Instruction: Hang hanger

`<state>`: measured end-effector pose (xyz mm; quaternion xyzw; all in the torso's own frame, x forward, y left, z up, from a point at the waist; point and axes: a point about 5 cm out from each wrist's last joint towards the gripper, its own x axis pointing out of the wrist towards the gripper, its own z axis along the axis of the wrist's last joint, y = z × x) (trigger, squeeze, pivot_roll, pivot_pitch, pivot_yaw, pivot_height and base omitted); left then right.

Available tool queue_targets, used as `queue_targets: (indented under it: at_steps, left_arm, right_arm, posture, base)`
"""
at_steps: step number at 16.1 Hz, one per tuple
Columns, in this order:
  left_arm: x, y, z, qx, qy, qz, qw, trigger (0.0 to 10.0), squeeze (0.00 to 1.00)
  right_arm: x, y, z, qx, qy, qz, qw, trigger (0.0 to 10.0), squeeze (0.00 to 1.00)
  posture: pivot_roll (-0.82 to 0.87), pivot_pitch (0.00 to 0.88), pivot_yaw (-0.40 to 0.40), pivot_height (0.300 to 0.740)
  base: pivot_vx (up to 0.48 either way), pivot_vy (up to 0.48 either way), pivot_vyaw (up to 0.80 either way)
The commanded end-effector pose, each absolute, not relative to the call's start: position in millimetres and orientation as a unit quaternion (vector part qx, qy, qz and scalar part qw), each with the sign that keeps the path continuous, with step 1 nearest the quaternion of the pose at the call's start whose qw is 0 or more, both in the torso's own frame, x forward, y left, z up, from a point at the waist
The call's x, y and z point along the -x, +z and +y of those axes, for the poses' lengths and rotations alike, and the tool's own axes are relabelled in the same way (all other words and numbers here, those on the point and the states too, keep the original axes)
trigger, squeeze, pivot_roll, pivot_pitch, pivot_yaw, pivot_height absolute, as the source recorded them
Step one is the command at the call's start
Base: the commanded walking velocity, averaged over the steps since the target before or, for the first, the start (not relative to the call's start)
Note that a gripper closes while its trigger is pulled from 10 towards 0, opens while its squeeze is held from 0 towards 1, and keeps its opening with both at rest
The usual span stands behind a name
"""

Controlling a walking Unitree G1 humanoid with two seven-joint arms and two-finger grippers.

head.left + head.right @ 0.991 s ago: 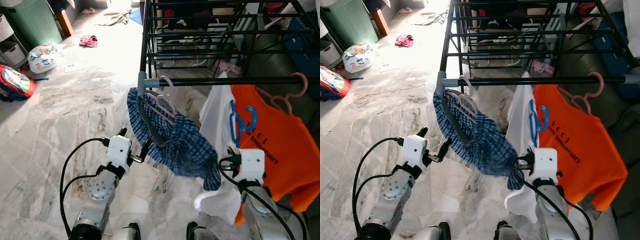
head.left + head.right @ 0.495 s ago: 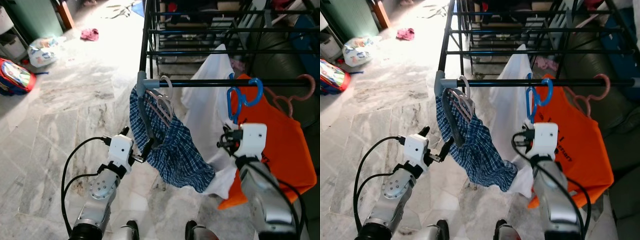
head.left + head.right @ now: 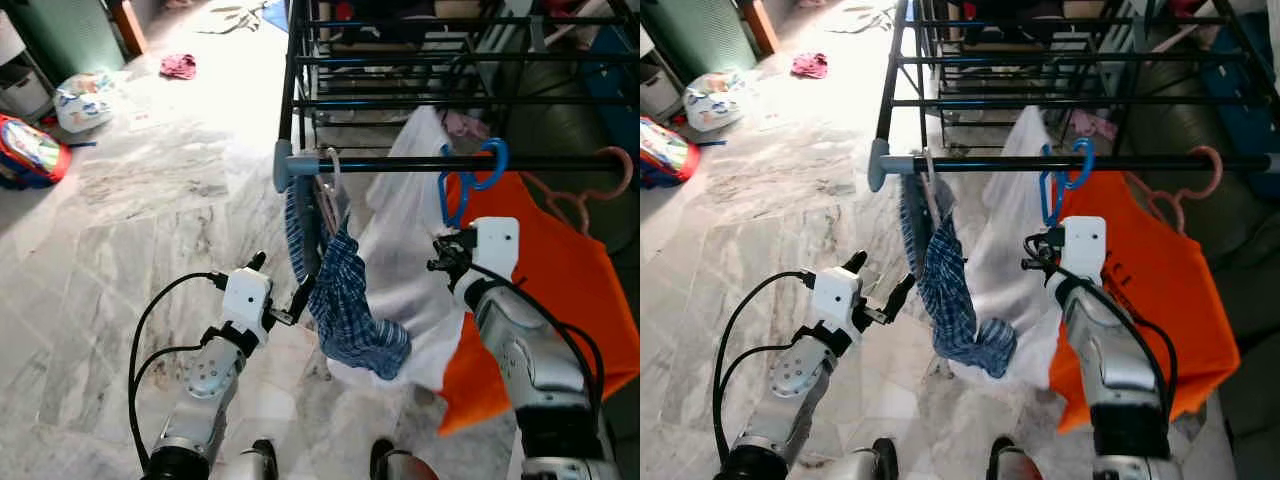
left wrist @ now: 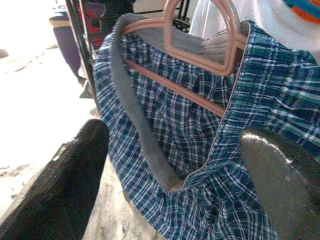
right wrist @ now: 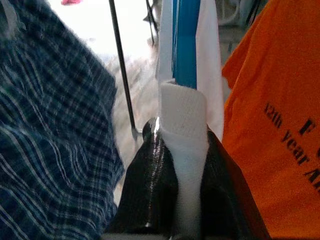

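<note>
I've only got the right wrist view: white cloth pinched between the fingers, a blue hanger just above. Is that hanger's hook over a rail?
Observer: Yes. From the head views, the blue hanger has its hook looped over the black rail, with the right gripper shut on the white shirt just below.
Operator: What hangs on either side?
Observer: On the robot's right, an orange shirt on a pink hanger. At the rail's left end, plaid shorts.
Operator: And the left gripper?
Observer: The left gripper is open, low beside the plaid shorts, holding nothing.
</note>
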<state>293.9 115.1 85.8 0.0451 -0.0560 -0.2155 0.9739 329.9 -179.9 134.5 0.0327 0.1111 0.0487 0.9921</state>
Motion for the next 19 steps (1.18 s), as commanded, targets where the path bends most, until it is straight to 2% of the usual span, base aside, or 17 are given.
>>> queue_targets:
  at_steps: [1,8,9,12,19]
  left_arm:
    - [-292,83,117,-0.049,-0.217,-0.049,0.974,10.0,0.00]
    - [-289,82,118,-0.051,-0.220,-0.048,0.973,10.0,0.00]
    - [-289,82,118,-0.052,-0.221,-0.048,0.973,10.0,0.00]
    - [-291,89,116,-0.041,-0.224,-0.065,0.972,10.0,0.00]
    - [-284,98,103,-0.001,-0.300,-0.071,0.951,10.0,0.00]
  right_arm:
    - [-332,134,-179,-0.035,0.053,0.123,0.990,10.0,0.00]
    - [-324,111,-177,-0.040,0.067,0.176,0.981,10.0,0.00]
    - [-323,112,-178,-0.040,0.065,0.170,0.982,10.0,1.00]
    - [-320,130,-184,0.004,0.043,0.097,0.994,10.0,1.00]
    - [-304,145,-194,0.037,0.009,0.028,0.999,10.0,1.00]
  posture:
    - [0.04,0.217,0.015,0.740]
    - [0.04,0.221,0.021,0.740]
    - [0.04,0.219,0.021,0.740]
    - [0.04,0.215,0.021,0.740]
    - [0.03,0.213,0.026,0.740]
  base:
    - [0.000,0.000,0.00]
    - [0.000,0.000,0.00]
    - [0.000,0.000,0.00]
    - [0.000,0.000,0.00]
    - [0.000,0.000,0.00]
